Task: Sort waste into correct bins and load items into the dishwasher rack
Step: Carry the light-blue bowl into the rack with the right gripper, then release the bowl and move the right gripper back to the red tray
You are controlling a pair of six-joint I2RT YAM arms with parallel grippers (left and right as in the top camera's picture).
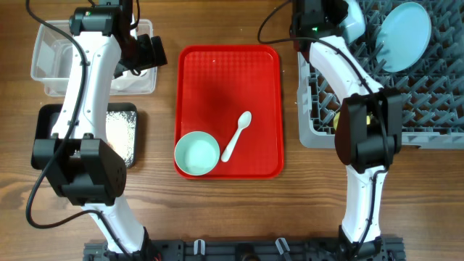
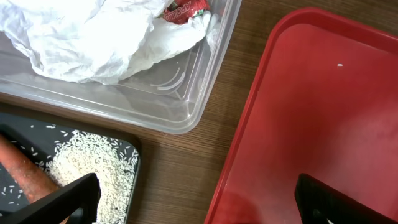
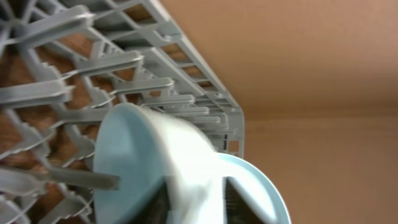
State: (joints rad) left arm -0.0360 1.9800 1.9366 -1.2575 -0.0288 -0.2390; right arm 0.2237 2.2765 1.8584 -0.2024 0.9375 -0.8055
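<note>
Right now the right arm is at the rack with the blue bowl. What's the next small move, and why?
Probably finish opening the right jaws to let go of the light-blue bowl between the pegs of the dishwasher rack. The right jaws are opening around its rim and it is tilted on edge among the pegs, near the light-blue plate standing there. I can't tell whether it is seated yet.

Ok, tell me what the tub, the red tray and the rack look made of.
Tub: clear glossy plastic, see-through, with shiny highlights along the rim. Red tray: probably hard plastic, matte, with a fine grid texture. Rack: grey moulded plastic with a dull finish; pegs and lattice look like one piece.
</note>
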